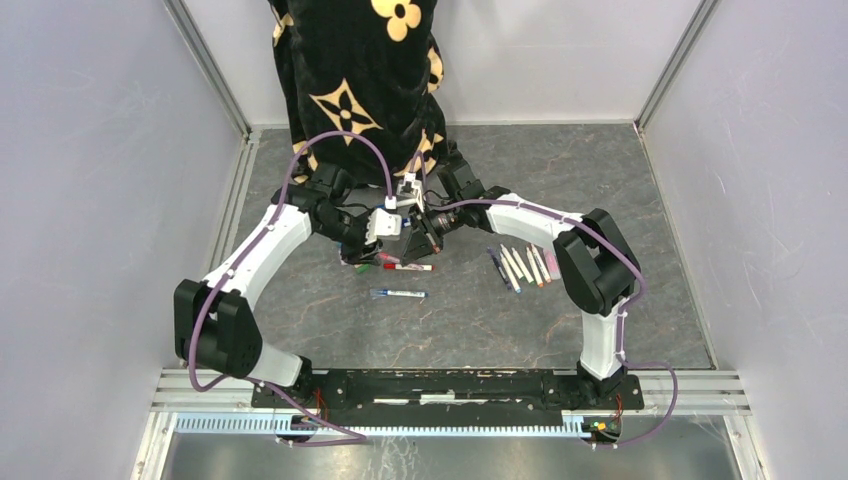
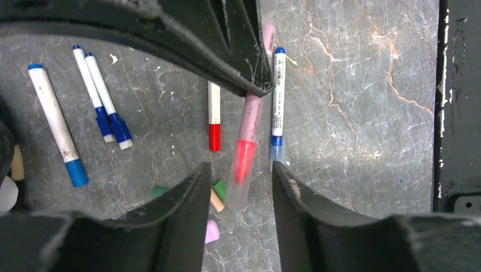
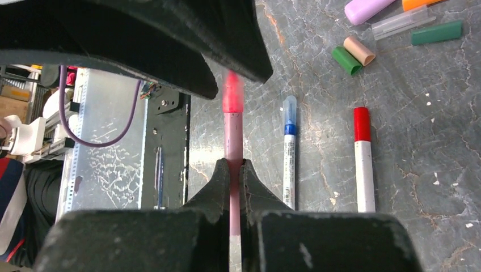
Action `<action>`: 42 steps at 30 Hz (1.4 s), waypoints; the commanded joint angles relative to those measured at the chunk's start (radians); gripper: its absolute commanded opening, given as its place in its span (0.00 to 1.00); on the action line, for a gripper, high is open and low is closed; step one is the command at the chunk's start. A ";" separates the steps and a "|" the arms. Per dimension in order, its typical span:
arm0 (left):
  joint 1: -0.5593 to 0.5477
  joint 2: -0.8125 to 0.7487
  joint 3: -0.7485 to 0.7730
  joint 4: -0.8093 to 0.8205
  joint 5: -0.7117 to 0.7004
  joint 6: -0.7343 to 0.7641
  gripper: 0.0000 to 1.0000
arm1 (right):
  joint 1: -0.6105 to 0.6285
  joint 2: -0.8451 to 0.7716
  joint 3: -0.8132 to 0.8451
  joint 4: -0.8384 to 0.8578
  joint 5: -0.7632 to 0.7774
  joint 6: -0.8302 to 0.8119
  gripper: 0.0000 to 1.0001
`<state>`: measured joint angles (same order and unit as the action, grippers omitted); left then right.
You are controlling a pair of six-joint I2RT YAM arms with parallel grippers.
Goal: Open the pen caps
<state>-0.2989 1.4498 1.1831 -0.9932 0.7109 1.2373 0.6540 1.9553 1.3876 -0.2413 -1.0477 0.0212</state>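
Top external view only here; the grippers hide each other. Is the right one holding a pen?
Observer: Yes, the right gripper is shut on a pink-barrelled pen.
Operator: Is its cap on?
Observer: Yes, a clear cap sits over the red tip.
Operator: Has the left one gripped that cap?
Observer: Not visibly. The left gripper has its fingers either side of the cap, with gaps showing.

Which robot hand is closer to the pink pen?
Right. The right gripper is clamped on the pink pen by its barrel. The left gripper has one finger on either side of its capped end, with gaps showing.
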 commanded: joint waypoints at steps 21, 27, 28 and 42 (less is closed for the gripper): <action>-0.045 0.033 0.022 -0.090 -0.007 0.085 0.02 | 0.003 0.017 0.012 0.111 -0.066 0.117 0.33; -0.045 0.040 0.045 -0.095 0.004 0.075 0.02 | 0.031 0.049 0.006 0.159 -0.074 0.151 0.51; -0.045 0.040 0.051 -0.096 0.007 0.073 0.02 | 0.034 0.058 0.011 0.159 -0.069 0.151 0.52; -0.028 0.052 0.056 -0.105 -0.121 0.107 0.02 | 0.012 0.018 -0.077 0.209 -0.004 0.185 0.00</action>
<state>-0.3363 1.4963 1.2179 -1.0851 0.6479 1.3186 0.6975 2.0293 1.3594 -0.0433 -1.1240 0.2127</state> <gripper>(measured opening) 0.134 0.074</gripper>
